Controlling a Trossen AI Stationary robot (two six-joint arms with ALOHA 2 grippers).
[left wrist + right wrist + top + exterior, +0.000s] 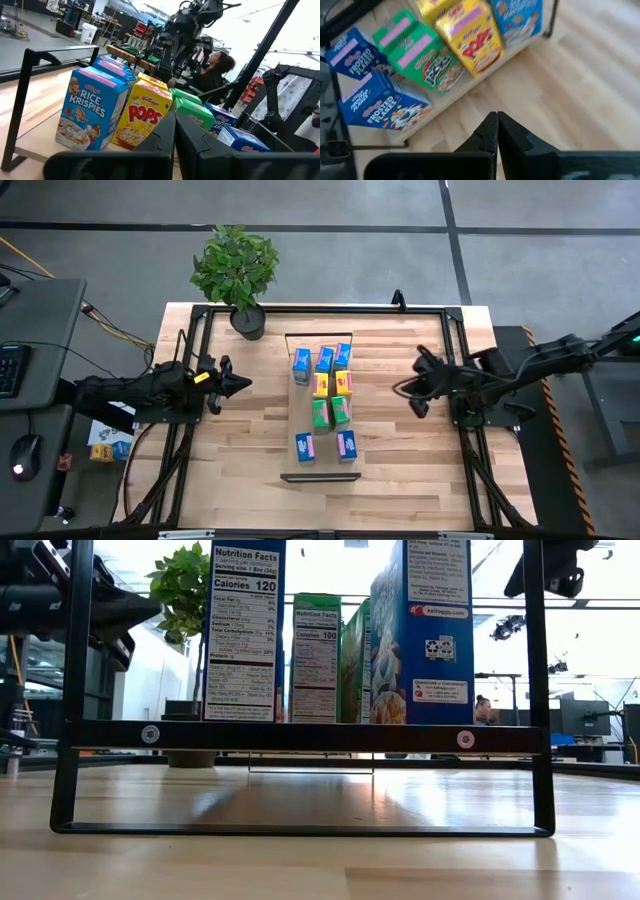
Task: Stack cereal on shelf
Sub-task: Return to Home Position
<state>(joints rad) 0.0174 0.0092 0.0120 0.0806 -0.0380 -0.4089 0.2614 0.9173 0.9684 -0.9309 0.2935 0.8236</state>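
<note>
all cereal [322, 385] is standing on the shelf [325, 430], stacking seemingly done; left gripper [174, 120] is idling aside and right gripper [497, 119] is still moving back to its side, both pinched together.

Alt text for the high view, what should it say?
Small blue, yellow and green cereal boxes stand in rows on a narrow shelf at centre. The left claw and right claw sit either side of it, both empty. A potted plant stands at a table corner on the left arm's side.
</note>
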